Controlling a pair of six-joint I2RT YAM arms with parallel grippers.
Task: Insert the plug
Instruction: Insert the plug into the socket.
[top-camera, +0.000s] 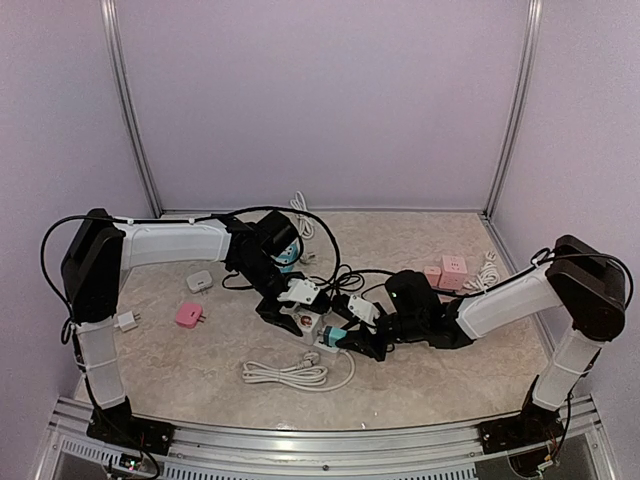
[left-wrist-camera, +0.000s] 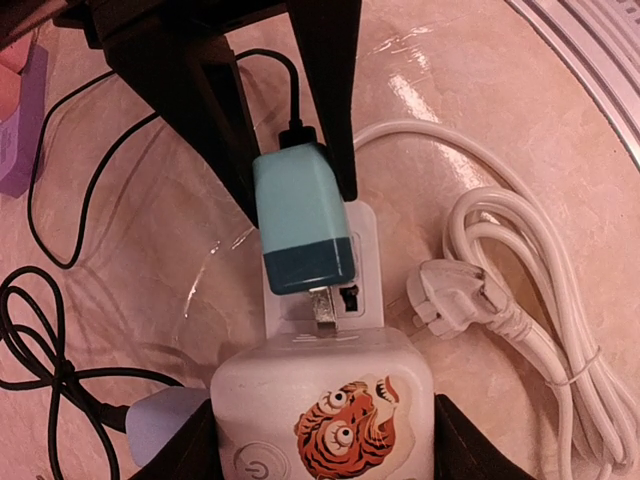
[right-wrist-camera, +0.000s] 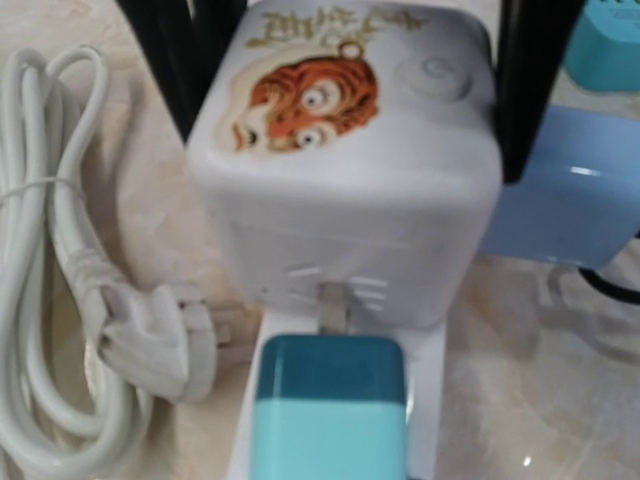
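Three loose plugs lie toward the table's (top-camera: 420, 385) left edge: two white plugs (top-camera: 127, 321) (top-camera: 199, 281) and one pink plug (top-camera: 189, 315). One coiled cord (top-camera: 290, 373) lies near the front edge. At the middle, the left gripper (top-camera: 293, 303) clamps one white cube (left-wrist-camera: 320, 400). The one teal plug (left-wrist-camera: 300, 220), pinched in the right gripper (top-camera: 347, 340), has its prongs against the cube's side. Two pink cubes (top-camera: 447, 271) sit toward the right.

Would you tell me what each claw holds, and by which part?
Left claw: white tiger-sticker cube, by its sides; right claw: teal plug, by its sides.
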